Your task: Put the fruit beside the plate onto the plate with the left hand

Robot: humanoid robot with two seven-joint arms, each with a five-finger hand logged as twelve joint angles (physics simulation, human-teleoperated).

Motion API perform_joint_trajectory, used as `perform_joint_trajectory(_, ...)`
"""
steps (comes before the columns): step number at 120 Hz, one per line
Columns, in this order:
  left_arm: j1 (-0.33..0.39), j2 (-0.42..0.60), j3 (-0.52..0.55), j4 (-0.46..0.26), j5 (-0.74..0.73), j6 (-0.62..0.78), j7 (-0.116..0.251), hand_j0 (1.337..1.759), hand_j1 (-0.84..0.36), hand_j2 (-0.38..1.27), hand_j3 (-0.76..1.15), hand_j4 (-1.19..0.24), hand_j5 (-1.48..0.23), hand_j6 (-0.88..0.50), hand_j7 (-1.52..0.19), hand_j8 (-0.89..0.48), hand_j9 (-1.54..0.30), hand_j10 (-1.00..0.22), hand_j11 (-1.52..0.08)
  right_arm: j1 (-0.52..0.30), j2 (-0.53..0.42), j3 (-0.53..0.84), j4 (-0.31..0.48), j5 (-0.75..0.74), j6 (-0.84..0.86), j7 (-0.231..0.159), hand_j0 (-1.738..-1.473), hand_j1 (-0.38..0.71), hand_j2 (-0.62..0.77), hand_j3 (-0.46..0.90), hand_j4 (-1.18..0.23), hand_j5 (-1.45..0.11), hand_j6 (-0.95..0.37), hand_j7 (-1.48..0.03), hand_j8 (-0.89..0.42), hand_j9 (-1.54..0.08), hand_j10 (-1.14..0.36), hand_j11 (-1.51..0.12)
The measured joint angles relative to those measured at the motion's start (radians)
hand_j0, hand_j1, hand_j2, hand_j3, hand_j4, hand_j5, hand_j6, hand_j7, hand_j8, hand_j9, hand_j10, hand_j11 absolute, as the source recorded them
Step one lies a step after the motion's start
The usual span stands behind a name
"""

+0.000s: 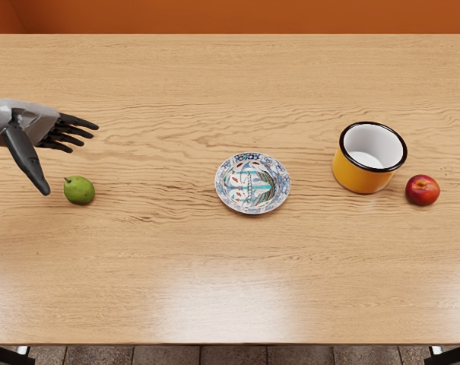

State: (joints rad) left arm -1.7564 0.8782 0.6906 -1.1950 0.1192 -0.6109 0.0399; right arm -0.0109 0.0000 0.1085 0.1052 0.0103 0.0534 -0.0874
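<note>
Fruit to grab, small green pear (78, 189), likely light, firm, smooth, roll-prone; left hand (41, 128), spread wide and empty, should wrap its broad lower belly.

Wood, glaze and fruit skin on the table

The table (138, 266) is light wood with a clear grain and a satin finish, which gives a soft pale glare near the front edge. The plate (223, 176) looks like glazed ceramic, smooth, with a painted pattern. The yellow mug (357, 176) seems enamelled and glossy, white inside. The red apple (423, 190) has smooth, slightly shiny skin; the green pear (78, 190) is more matt. The left hand (43, 128) has a grey metallic shell and matt black fingers (76, 122).
</note>
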Motion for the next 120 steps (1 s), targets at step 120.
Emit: perform_joint_trajectory(120, -0.336, -0.342, 0.371, -0.004, 0.001, 0.0, 0.009, 1.658, 0.32, 0.0, 0.0, -0.02, -0.03, -0.02, -0.03, -0.02, -0.03, -0.02, -0.03, -0.003, 0.0, -0.001, -0.001, -0.001, 0.0, 0.0, -1.658, -0.35, 0.0, 0.0, 0.0, 0.0, 0.0, 0.0, 0.0, 0.0, 0.0, 0.0)
